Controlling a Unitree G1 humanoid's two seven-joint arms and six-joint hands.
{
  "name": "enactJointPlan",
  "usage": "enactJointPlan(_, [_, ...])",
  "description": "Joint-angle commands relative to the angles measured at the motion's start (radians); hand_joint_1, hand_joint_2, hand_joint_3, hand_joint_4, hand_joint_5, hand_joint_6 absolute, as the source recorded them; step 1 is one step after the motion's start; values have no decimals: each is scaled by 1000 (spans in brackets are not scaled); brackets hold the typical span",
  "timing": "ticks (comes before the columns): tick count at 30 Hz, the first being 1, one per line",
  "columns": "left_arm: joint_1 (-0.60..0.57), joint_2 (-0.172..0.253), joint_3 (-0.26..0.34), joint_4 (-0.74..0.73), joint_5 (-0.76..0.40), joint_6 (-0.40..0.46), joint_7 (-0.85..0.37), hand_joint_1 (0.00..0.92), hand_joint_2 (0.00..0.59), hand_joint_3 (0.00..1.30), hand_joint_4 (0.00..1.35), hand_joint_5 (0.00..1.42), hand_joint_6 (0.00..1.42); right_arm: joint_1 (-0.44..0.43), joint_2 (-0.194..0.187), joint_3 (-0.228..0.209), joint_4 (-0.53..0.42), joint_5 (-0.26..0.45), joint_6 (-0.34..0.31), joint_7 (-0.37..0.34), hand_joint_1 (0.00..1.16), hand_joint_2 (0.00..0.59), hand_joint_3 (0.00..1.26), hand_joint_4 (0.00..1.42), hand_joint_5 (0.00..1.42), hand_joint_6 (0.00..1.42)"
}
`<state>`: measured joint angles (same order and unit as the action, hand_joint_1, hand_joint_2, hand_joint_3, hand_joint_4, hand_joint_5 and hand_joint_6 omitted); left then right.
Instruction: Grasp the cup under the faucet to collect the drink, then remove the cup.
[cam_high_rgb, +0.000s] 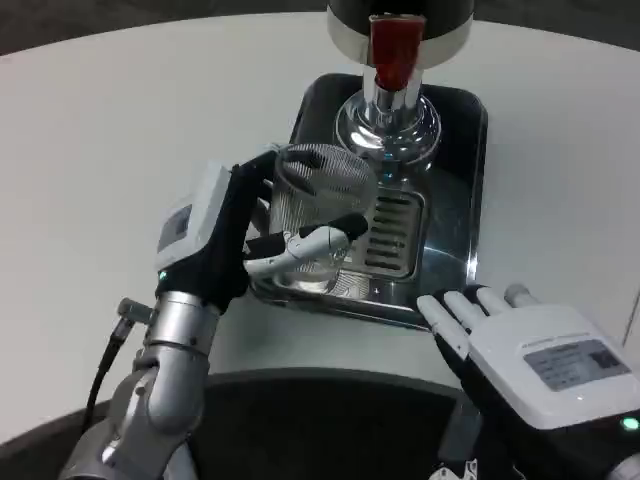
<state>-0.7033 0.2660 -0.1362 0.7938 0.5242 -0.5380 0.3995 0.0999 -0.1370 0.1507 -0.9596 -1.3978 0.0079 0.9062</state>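
A: Head view, starting at the left. What is the left hand (235, 235) doing?

B: It grips the cup (318, 215). The white back of the hand faces left, the black palm is against the cup's left wall, and the fingers (318, 240) wrap across the front of it. The silver left forearm (165, 370) rises from the lower left edge, with a black cable (108, 355) beside the wrist.

A: Describe the cup and its position.

B: Clear, ribbed, and upright. It is at the left front part of the steel drip tray (455, 215), just left of the slotted grille (392, 232). Whether its base touches the tray or is lifted slightly I cannot tell, though the lower wall shows below the fingers. No liquid level is readable through the ribbing.

A: Relation to the faucet?

B: The dispenser's spout, with its red lever (392, 45) and chrome base (388, 125), stands at the back centre of the tray. The cup's rim is in front of it and to the left, near but not directly below the chrome part as far as this angle shows.

A: Moving right?

B: The right hand (530, 350) holds nothing. It hovers palm down above the white table (120, 120) at the lower right, fingers extended and slightly apart, and the fingertips (445, 305) lie just beside the tray's front right corner. It is not in contact with the tray.

A: The surface?

B: A round white top; a dark edge band shows along the bottom of the frame.
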Motion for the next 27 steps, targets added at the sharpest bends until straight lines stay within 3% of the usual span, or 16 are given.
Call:
enactJointPlan(1, [-55, -18, -24, 68, 10, -15, 57, 466, 339, 848, 1032, 813, 895, 26, 3, -11, -30, 12, -15, -1, 612, 281, 0, 0, 0, 0])
enactJointPlan(12, [-186, -68, -92, 246, 33, -9, 148, 455, 344, 848, 1031, 829, 895, 53, 16, -25, -42, 20, -20, -1, 612, 281, 0, 0, 0, 0])
enactJointPlan(27, [-214, -96, -154, 311, 43, -9, 179, 450, 345, 848, 1010, 846, 932, 67, 9, -52, -38, 49, -20, -8, 612, 281, 0, 0, 0, 0])
